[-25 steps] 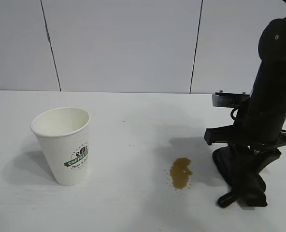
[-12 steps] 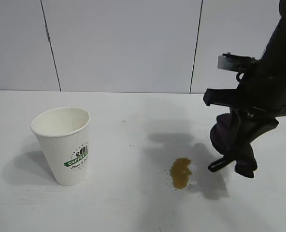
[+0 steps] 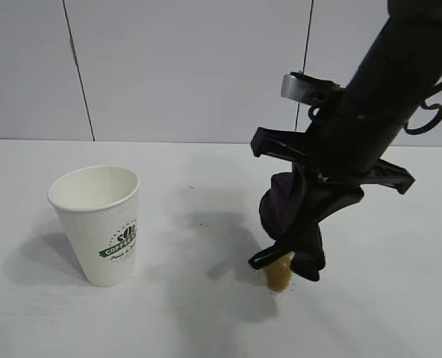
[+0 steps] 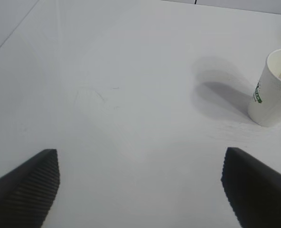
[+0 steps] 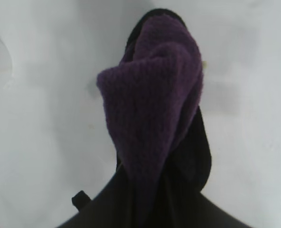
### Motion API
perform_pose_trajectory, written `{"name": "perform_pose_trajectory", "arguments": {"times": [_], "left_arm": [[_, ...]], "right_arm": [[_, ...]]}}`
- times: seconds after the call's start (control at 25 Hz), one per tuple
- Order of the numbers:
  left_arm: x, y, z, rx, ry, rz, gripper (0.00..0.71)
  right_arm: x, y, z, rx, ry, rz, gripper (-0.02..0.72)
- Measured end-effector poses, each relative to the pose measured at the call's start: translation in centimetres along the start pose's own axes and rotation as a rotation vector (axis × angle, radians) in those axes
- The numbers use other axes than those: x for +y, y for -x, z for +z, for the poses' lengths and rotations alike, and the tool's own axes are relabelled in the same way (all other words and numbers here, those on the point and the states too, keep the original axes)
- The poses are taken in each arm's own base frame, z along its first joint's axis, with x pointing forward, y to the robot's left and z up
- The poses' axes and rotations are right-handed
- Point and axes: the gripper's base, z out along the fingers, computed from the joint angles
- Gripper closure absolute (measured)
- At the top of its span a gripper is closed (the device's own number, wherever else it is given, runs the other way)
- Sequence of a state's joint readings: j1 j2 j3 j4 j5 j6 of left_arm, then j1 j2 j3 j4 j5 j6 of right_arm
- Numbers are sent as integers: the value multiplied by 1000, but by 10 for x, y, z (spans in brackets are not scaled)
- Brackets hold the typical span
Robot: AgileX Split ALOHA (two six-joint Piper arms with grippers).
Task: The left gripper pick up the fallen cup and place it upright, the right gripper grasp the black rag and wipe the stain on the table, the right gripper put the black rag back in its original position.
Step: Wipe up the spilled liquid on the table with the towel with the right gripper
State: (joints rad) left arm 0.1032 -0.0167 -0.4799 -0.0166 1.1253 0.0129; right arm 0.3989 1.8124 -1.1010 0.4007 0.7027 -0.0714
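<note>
The white paper cup [image 3: 98, 224] with its green and black logo stands upright on the left of the table [image 3: 184, 321]; the left wrist view also shows the cup [image 4: 273, 90], off to one side. My left gripper [image 4: 139, 159] is open over bare tabletop, away from the cup and holding nothing. My right gripper [image 3: 304, 216] is shut on the black rag [image 3: 287, 209], whose purple folds [image 5: 154, 95] hang from it. The rag's lower end hangs at the amber-brown stain [image 3: 279, 276] and hides part of it.
A grey panelled wall [image 3: 191, 67] with dark vertical seams closes the far side of the table. The right arm [image 3: 385, 82] slants down from the upper right. Bare white tabletop lies between the cup and the stain.
My right gripper has lifted the rag off the right side of the table and carried it left, to above the stain. The cup and left gripper have not moved.
</note>
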Motion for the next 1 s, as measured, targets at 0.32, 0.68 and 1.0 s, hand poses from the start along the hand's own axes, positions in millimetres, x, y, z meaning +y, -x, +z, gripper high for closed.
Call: {"name": "perform_pose_trajectory", "arguments": {"times": [0.32, 0.68, 1.0], "left_arm": [[0, 0, 0, 0, 0, 0, 46], [0, 0, 0, 0, 0, 0, 46], [0, 0, 0, 0, 0, 0, 46]], "right_arm": [[1, -2, 39, 38, -28, -17, 643], [-8, 0, 60, 25, -65, -33, 643], [-15, 5, 54, 93, -115, -79, 643]]}}
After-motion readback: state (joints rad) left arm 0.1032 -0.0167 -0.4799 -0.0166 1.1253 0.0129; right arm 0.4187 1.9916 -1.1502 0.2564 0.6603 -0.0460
